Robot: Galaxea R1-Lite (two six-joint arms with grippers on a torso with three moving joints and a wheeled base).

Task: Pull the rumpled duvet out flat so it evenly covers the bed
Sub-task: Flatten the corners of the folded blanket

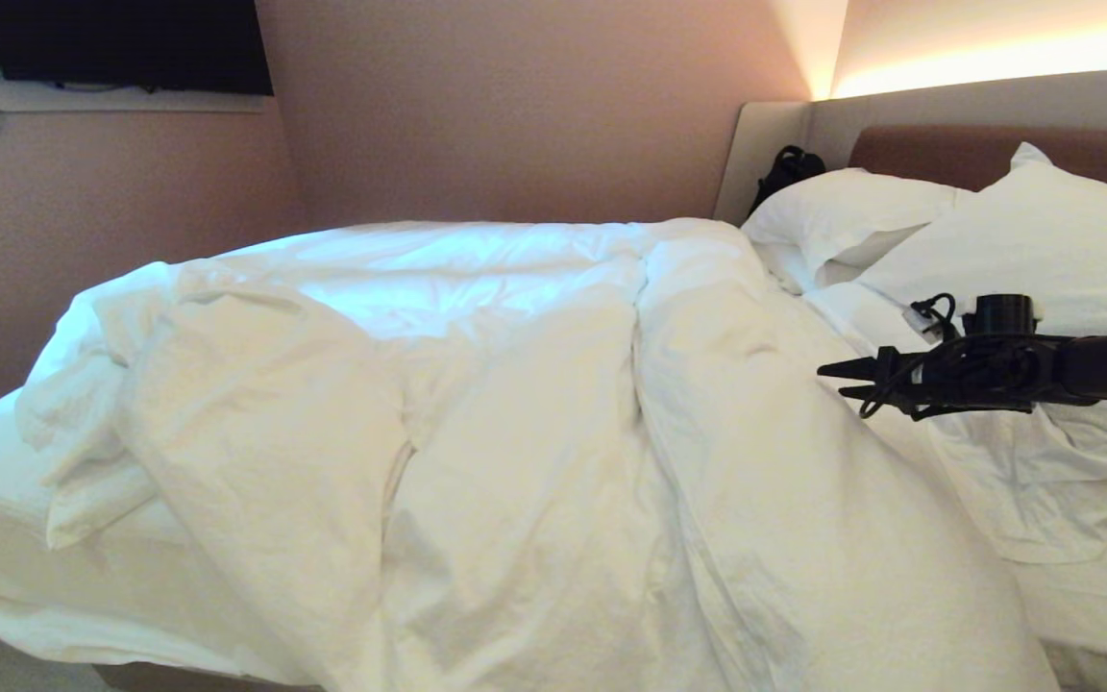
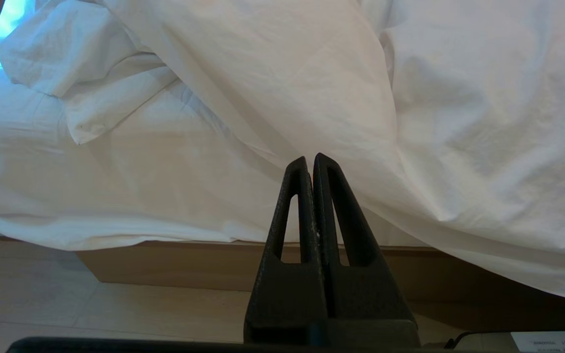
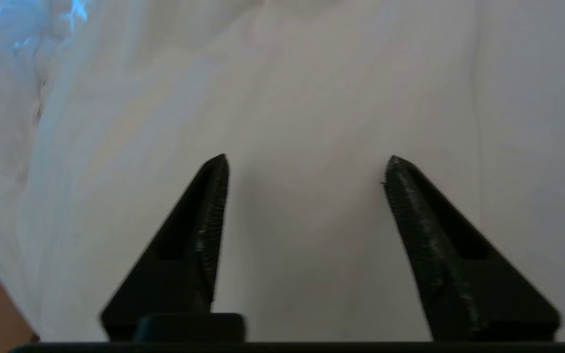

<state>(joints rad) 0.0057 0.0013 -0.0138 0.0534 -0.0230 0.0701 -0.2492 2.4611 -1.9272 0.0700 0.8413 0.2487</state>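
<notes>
Head view showed the right gripper point(image 1: 832, 381) spread empty at three o'clock above the duvet point(image 1: 515, 432); it should pinch a thick edge fold before pulling flat.

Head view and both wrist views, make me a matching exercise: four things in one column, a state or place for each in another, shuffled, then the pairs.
Things:
1. duvet
2. left gripper
3. right gripper
4. pillows

States or places:
A. jaws shut, low beside the bed
B. against the headboard
C. rumpled, bunched in folds
D. jaws open above the duvet

Pairs: 1-C, 2-A, 3-D, 4-B
</notes>
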